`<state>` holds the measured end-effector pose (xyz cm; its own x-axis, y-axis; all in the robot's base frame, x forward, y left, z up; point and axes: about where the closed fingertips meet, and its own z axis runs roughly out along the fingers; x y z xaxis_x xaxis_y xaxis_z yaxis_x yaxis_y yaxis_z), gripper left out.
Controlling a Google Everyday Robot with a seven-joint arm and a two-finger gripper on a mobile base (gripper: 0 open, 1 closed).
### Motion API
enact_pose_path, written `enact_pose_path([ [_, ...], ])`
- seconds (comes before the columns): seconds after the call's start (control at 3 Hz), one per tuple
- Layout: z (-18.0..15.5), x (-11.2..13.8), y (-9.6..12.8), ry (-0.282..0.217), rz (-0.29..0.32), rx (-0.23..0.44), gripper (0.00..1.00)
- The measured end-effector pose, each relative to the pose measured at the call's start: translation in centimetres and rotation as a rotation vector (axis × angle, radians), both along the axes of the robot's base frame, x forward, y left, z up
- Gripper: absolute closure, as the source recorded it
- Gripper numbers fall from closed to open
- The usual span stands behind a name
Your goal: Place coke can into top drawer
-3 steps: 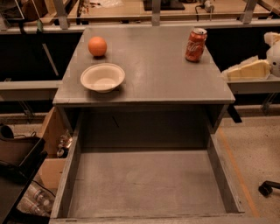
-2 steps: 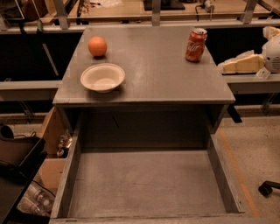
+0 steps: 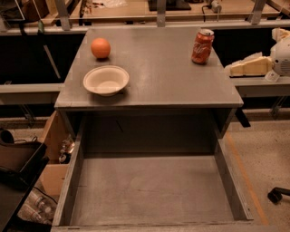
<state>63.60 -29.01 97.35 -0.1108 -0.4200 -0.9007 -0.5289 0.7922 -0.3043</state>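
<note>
1. The gripper enters from the right edge of the frame, level with the upper part of the cabinet top. Only its pale wedge-shaped end and a rounded white housing behind it show; the arm is cut off by the frame. Whether its grip is spread or closed cannot be told from this angle. It holds nothing and is apart from the can, off the cabinet's right edge.
2. The can stands upright near the upper right corner of the cabinet top, its silver top up and its red side with white script facing the camera.
3. The drawer is pulled out and fills the lower half of the frame. Its front wall is cut off by the bottom edge, and its rear part is in shadow under the cabinet top. Its flat grey bottom is bare.
4. A white bowl sits left of centre on the cabinet top, with an orange behind it near the upper left corner, not touching it.
5. In the lower left, beside the drawer, are a dark bin and what look like clear bottles, half hidden.
6. A wooden bench runs across the top of the frame. A speckled floor shows at right, with a dark caster at the lower right edge.
</note>
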Motion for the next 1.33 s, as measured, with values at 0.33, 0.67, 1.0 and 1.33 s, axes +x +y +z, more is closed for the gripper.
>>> enact_pose_path([
  [0.33,0.4,3.3,0.7,-0.070,0.013,0.074,0.00],
  [0.67,0.1,8.3,2.2,-0.132,0.065,0.191,0.00],
  [1.0,-0.4,12.5,2.6,-0.154,0.094,0.268,0.00],
  [1.33,-1.5,16.5,2.2,-0.135,0.074,0.311,0.00],
])
